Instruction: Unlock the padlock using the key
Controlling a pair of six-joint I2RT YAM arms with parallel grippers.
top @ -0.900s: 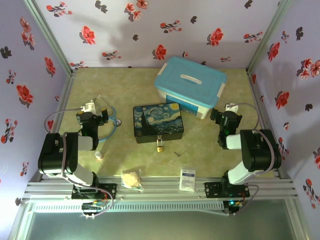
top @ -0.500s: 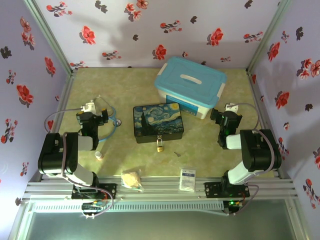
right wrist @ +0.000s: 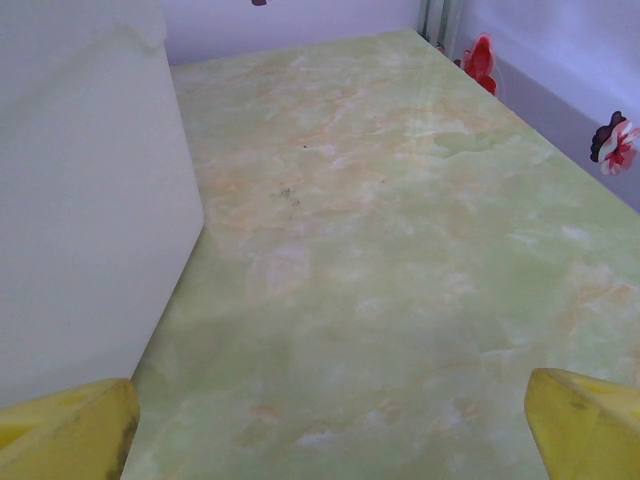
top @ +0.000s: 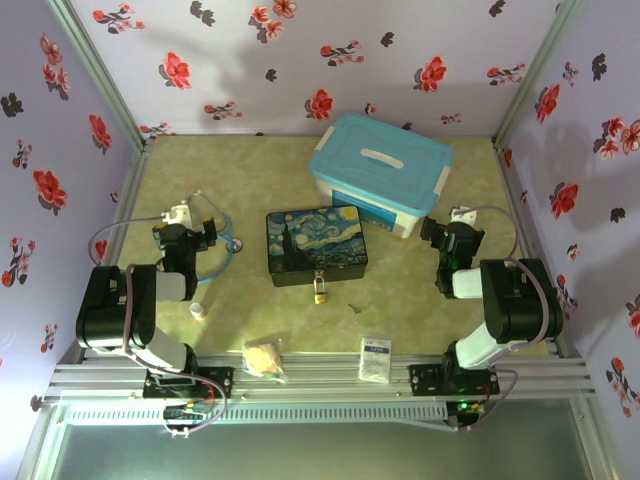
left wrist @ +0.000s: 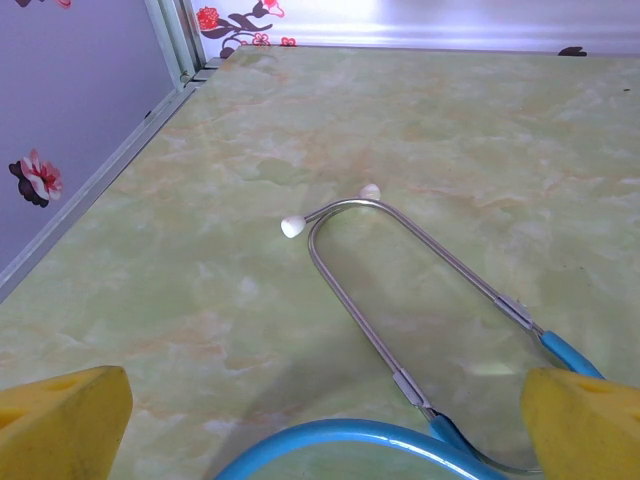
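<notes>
The small brass padlock (top: 320, 291) hangs from the front clasp of the painted box (top: 316, 245), lying on the table in front of it. Just to its right, the thin grey key (top: 356, 307) lies flat on the table. My left gripper (top: 192, 228) rests folded back at the left, far from both. Its yellow fingertips (left wrist: 60, 425) are wide apart, so the left gripper (left wrist: 320, 430) is open and holds nothing. At the right, beside the tub, my right gripper (top: 450, 235) is parked. In its wrist view, the right gripper (right wrist: 330, 430) is open and holds nothing.
A blue-tubed stethoscope (left wrist: 400, 270) lies under and ahead of the left gripper. A blue-lidded plastic tub (top: 380, 172) stands behind the painted box, its white wall (right wrist: 80, 200) left of the right gripper. A small white bottle (top: 199, 312), a bag (top: 265, 358) and a white packet (top: 375, 358) lie near the front edge.
</notes>
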